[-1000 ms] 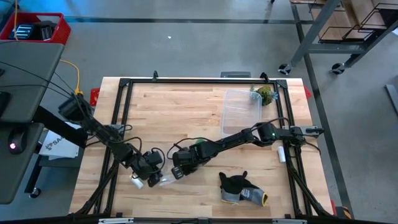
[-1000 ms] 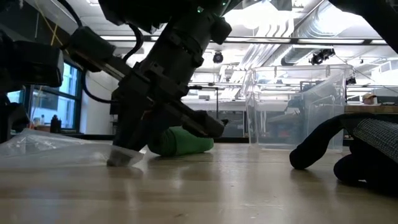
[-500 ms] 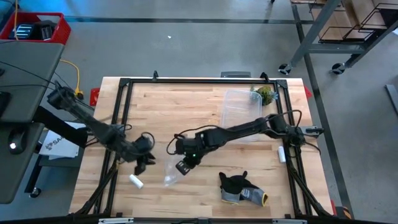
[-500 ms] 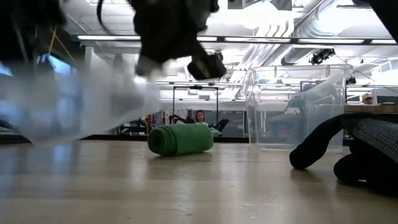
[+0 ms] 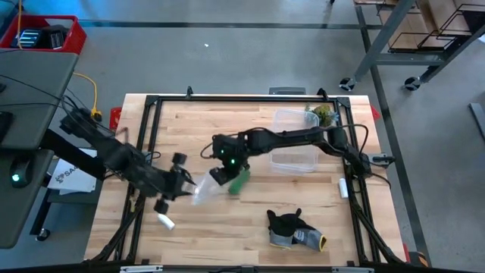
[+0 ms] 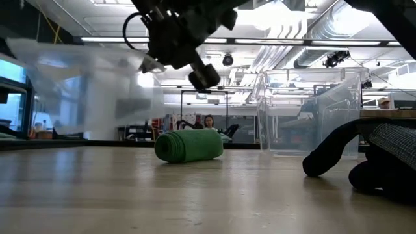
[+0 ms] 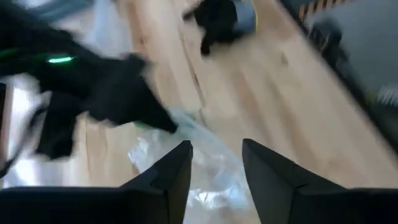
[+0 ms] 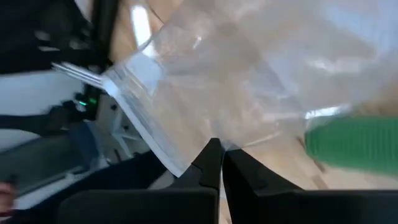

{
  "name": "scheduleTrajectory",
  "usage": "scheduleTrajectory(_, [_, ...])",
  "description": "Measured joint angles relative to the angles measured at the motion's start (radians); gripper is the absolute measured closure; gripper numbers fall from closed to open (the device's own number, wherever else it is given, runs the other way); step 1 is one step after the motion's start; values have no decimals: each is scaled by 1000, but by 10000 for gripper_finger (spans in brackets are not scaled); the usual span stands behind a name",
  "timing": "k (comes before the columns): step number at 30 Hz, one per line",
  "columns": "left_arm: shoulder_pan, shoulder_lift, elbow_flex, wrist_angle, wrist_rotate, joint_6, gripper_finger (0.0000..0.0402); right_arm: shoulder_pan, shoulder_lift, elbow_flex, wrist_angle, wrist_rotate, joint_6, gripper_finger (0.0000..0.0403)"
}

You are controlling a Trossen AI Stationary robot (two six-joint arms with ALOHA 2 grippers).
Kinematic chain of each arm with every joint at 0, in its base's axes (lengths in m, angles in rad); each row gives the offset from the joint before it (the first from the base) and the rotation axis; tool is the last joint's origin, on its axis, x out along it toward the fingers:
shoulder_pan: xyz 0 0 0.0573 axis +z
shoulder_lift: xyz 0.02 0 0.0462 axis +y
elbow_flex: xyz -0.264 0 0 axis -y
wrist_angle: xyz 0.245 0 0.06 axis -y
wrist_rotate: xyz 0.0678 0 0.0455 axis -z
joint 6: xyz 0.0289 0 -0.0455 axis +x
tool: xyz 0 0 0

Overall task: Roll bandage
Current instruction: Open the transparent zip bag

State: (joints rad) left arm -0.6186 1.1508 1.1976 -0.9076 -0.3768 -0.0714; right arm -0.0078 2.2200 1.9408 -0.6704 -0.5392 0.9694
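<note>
Nearest you, the dark glove (image 5: 294, 230) lies at the surface's (image 5: 227, 243) front edge, with the white cylinder (image 5: 165, 221) toward the front left corner. Mid-surface, the right gripper (image 5: 217, 176) has its jaws clamped on a clear plastic bag (image 5: 203, 191), lifted. The left gripper (image 5: 184, 182) sits beside the bag, jaws apart. The bandage (image 5: 239, 182), rolled, lies near the centre. The clear container (image 5: 294, 140) stands toward the far right corner.

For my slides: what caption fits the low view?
Right gripper lifts a clear plastic bag above the table; the rolled green bandage lies beyond.
</note>
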Motion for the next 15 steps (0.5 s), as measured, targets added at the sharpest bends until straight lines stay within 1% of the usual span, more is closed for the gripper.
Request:
scheduleTrajectory(3, [1, 90, -2, -42, -42, 47, 236, -23, 0, 0, 29, -53, 17, 403])
scheduleTrajectory(5, [7, 136, -2, -43, -92, 48, 220, -30, 0, 0, 32, -57, 17, 403])
scheduleTrajectory(7, [12, 170, -1, -30, -105, 37, 205, -37, 0, 0, 32, -60, 17, 403])
scheduleTrajectory(12, [33, 231, 0, -32, -102, -69, 174, -40, 0, 0, 32, -60, -9, 403])
scheduleTrajectory(15, [47, 246, 0, -30, -106, -149, 165, -40, 0, 0, 32, -60, -29, 403])
